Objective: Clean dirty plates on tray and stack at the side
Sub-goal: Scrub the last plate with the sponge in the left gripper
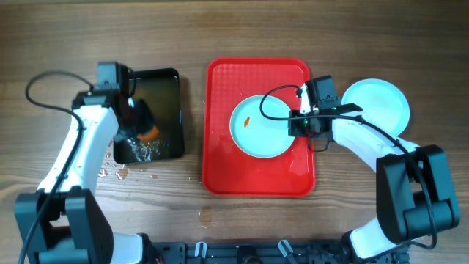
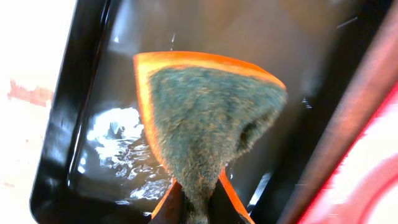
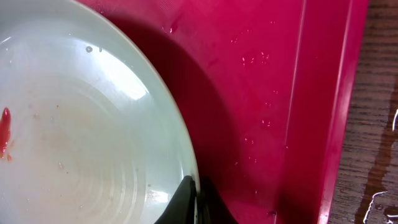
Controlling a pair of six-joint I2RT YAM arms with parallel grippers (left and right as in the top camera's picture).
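Left gripper (image 2: 193, 208) clamps sponge (image 2: 211, 118) over black tray (image 1: 165, 88) toward counter's (image 1: 220, 29) left edge; right gripper (image 3: 194, 202) pinches dirty plate (image 1: 260, 126) on red tray (image 1: 220, 169).

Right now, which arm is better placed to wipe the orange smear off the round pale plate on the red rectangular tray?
Left. The left gripper holds the orange-and-grey sponge over the black water tray; the right gripper only pinches the round pale plate's rim.

Centre frame, the red tray (image 1: 220, 161), finely textured, carries a pale blue-white plate (image 1: 256, 141) with a small orange smear (image 1: 248, 122). At right, a second plate (image 1: 381, 103), plain pale blue-white, sits on the brown wood-grain tabletop (image 1: 220, 29). Upper left, a glossy black tray (image 1: 167, 79). The sponge (image 2: 211, 118) is orange with a grey-green scouring face.
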